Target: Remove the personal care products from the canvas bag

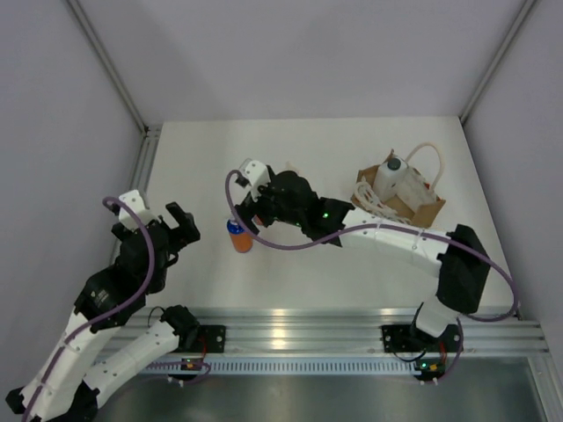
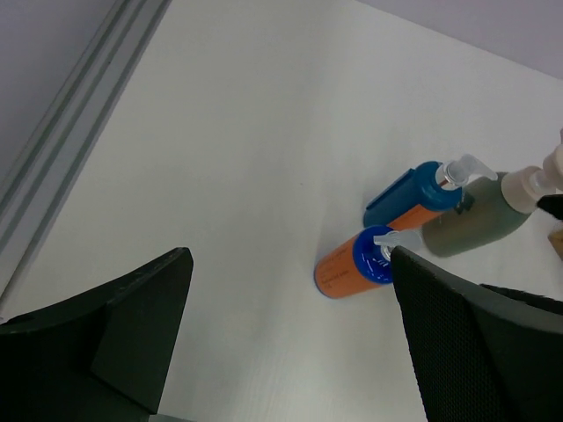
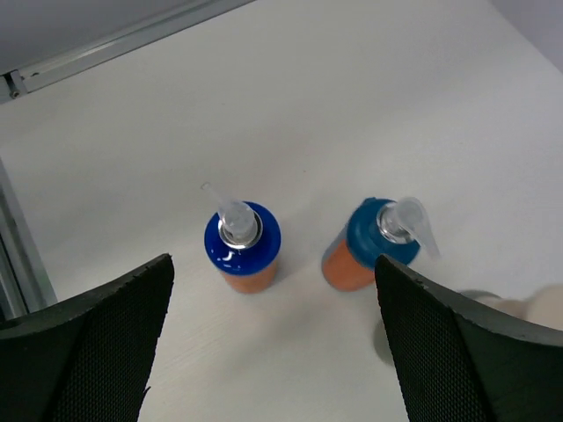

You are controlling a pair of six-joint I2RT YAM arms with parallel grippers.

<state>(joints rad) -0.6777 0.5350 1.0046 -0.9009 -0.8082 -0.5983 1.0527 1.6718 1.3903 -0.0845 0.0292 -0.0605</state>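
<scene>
Two orange bottles with blue caps stand upright side by side on the white table, one (image 3: 244, 242) left of the other (image 3: 374, 242). My right gripper (image 3: 290, 274) is open and empty just above them. The beige cap of the grey-green bottle (image 3: 538, 308) shows blurred at the right edge. In the left wrist view the nearer orange bottle (image 2: 350, 264), the farther one (image 2: 409, 198) and the grey-green bottle (image 2: 475, 224) stand together. My left gripper (image 2: 290, 264) is open and empty, short of them. The canvas bag (image 1: 415, 207) sits at the back right, holding the white bottle (image 1: 392, 178).
From above, only one orange bottle (image 1: 239, 236) shows; my right gripper (image 1: 251, 209) covers the others. My left gripper (image 1: 186, 224) is to the left of it. An aluminium rail (image 1: 352, 330) runs along the near edge. Grey walls enclose the table.
</scene>
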